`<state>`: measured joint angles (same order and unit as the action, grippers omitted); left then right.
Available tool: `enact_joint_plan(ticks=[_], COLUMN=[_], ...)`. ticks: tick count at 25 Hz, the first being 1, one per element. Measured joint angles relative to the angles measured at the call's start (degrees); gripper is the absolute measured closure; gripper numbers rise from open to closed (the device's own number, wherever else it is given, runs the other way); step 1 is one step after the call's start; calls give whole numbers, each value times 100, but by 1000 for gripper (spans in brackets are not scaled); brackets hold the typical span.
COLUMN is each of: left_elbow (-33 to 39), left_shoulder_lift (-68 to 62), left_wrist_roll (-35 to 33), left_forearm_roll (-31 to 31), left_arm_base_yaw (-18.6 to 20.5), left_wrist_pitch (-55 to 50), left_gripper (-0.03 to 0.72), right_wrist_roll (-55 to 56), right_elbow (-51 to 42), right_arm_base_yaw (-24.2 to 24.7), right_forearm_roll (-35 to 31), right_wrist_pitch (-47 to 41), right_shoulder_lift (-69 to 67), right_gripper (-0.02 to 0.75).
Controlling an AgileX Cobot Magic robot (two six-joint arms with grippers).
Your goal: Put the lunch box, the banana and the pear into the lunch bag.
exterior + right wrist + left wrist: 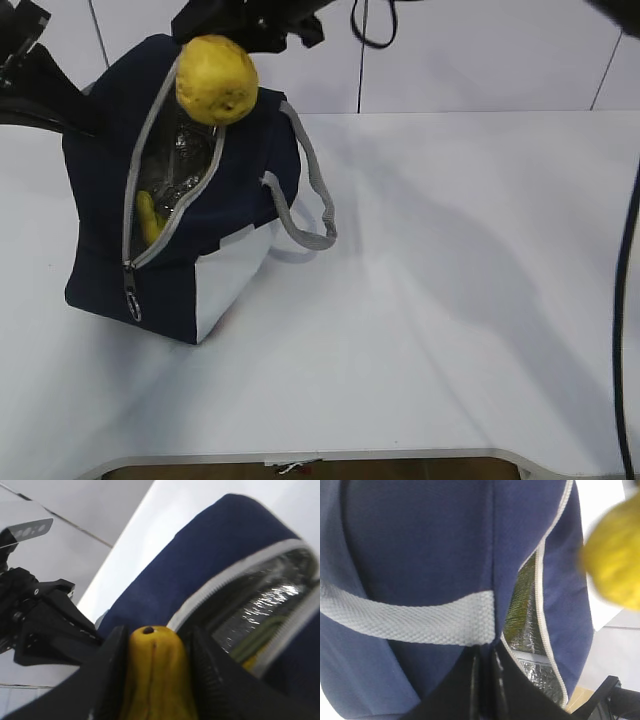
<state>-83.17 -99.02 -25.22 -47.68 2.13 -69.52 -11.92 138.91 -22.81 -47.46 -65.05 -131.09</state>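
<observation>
The navy lunch bag (235,190) stands at the table's left with its grey zip open and silver lining showing. My right gripper (228,38) is shut on the yellow pear (217,80) and holds it just above the bag's opening; the right wrist view shows the pear (157,675) between both fingers. My left gripper (487,655) is shut on the bag's fabric (420,545) just below the grey webbing handle (410,622). The banana (148,218) lies inside the bag. A sage-green strip (255,636) inside may be the lunch box; the rest of it is hidden.
The white table (450,300) stretches right of the bag. The bag's other grey handle (318,200) hangs to the right. The left arm (30,70) is behind the bag at the far left. A black cable (625,330) hangs at the right edge.
</observation>
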Motion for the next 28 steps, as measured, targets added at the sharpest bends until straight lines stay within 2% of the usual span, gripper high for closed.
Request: enact_joint_plan(ticks=[4,9,11,15,17,21,23,28], left_elbow=[0,0,0,0,0,0,0,0], left_shoulder_lift=[0,0,0,0,0,0,0,0], left_wrist_roll=[-12,-12,-12,-12,-12,-12,-12,-15], left_forearm_roll=[0,0,0,0,0,0,0,11], left_arm_base_yaw=[0,0,0,0,0,0,0,10], left_wrist_pitch=[0,0,0,0,0,0,0,0], left_gripper=[694,694,694,694,694,694,694,694], right_wrist_roll=[-523,-878,-956,-1009,-1014,-1028,-1001,-263], right_elbow=[-10,-10,-10,-10,-10,163,186,220], right_arm_base_yaw=[0,0,0,0,0,41,51,51], right_forearm_roll=[-755,-975,-1006,-1059,-1069,-1120,-886,988], right_wrist_pitch=[231,399,438,487,487,-69,-385,-626], right_shoulder_lift=[-444,-630,-630,-630,-630,-614,-467,231], right_gripper=[432,422,384,223,167,161,172,180])
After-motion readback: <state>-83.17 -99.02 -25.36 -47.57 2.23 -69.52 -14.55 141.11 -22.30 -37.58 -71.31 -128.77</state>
